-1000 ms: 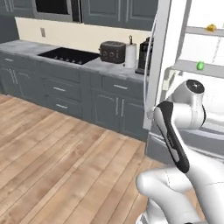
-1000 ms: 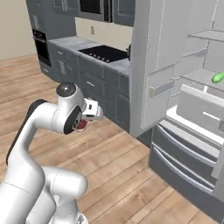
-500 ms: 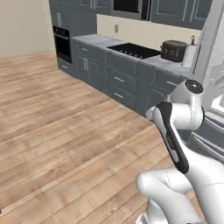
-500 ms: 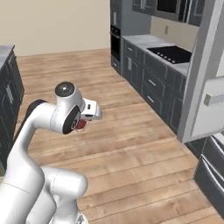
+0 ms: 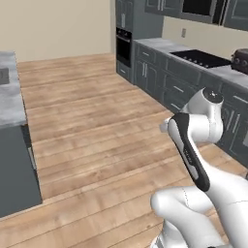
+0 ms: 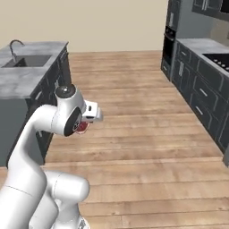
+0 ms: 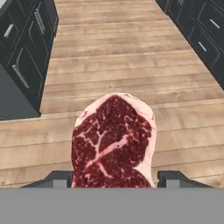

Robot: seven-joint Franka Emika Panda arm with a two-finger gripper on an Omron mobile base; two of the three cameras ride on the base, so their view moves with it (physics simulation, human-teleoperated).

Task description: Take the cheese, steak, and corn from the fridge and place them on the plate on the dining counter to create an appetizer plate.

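Note:
My gripper point(image 7: 113, 180) is shut on the steak point(image 7: 113, 141), a dark red marbled slab with a pale fat edge that stands up between the two fingertips point(image 7: 57, 179). From the right base camera the steak point(image 6: 82, 128) peeks out red under the white hand, held close in front of the arm's upper joint. The dining counter point(image 6: 23, 79), grey marble on a dark base with an inset sink point(image 6: 27, 60), runs along the left; its near end point(image 5: 10, 104) also sits at the left edge of the left base view. The cheese, corn, fridge and plate are out of view.
Dark grey cabinets point(image 5: 193, 77) with a black cooktop point(image 5: 201, 57) and a wall oven point(image 5: 123, 46) line the right side. A wide stretch of bare wooden floor point(image 6: 134, 112) lies between them and the counter. A faucet point(image 6: 14, 44) rises at the sink.
Both base views have swung away from the fridge toward the open floor and the dining counter: the base turned. The arm's pose and its hold on the steak look unchanged.

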